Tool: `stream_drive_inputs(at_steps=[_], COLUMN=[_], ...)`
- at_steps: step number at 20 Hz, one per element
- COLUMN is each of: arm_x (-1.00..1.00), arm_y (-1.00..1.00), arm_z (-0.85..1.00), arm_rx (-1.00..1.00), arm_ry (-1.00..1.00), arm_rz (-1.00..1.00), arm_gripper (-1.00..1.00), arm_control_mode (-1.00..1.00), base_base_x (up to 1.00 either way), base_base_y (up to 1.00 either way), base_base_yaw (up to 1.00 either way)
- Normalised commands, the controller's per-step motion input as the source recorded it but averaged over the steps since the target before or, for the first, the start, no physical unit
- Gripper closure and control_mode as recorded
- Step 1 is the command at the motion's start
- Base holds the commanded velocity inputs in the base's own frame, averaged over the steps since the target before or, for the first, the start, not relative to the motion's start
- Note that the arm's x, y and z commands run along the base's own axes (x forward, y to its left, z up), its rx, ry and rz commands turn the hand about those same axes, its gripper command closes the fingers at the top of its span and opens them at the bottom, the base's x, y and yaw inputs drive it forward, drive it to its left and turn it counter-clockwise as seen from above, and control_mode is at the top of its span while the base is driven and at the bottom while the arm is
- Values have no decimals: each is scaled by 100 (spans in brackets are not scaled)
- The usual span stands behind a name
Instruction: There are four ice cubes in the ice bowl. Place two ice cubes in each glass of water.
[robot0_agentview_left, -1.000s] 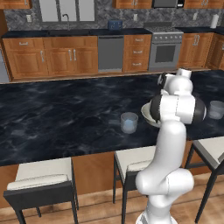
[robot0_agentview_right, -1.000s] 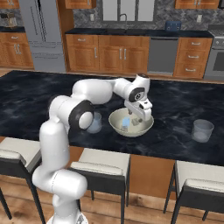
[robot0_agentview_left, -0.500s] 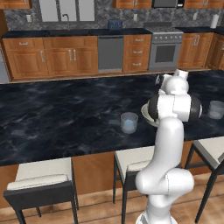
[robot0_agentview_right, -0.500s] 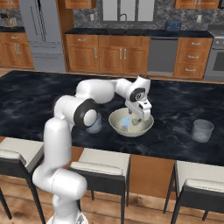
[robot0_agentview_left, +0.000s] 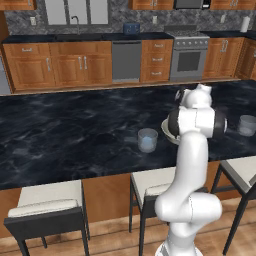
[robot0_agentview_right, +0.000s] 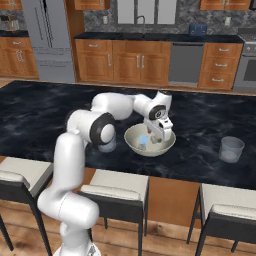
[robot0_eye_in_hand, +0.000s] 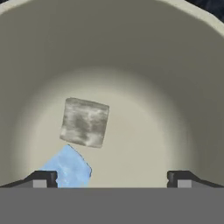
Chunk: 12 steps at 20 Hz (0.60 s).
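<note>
While the claw (robot0_eye_in_hand: 112, 177) hung spread wide and empty inside the wide cream-white round ice bowl (robot0_agentview_right: 131, 137) on the dark marbled surface (robot0_agentview_right: 45, 120), a greyish translucent ice cube (robot0_eye_in_hand: 84, 122) and a pale blue ice cube (robot0_eye_in_hand: 65, 168) lay on its floor. Risk: neither sat between the tips, so closing could miss or nudge one; the clear short tumbler (robot0_agentview_right: 231, 149) stood well apart.

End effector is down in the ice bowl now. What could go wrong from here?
1. The end effector is open, with neither ice cube between its tips: the grey cube lies ahead and the blue cube is by one tip, so closing now may grab nothing.
2. Going lower could push the ice bowl towards the near glass.
</note>
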Motion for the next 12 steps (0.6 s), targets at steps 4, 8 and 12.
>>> stream_drive_inputs(at_steps=[4,8,12], arm_x=[20,22,24], arm_y=[0,0,0], arm_z=[-25,-17,-15], arm_rx=[0,0,0], arm_ry=[-5,-8,-8], arm_rz=[0,0,0], arm_gripper=[-100,-100,-100], arm_control_mode=[-100,-100,-100], base_base_x=[0,0,0], base_base_y=[0,0,0], base_base_yaw=[0,0,0])
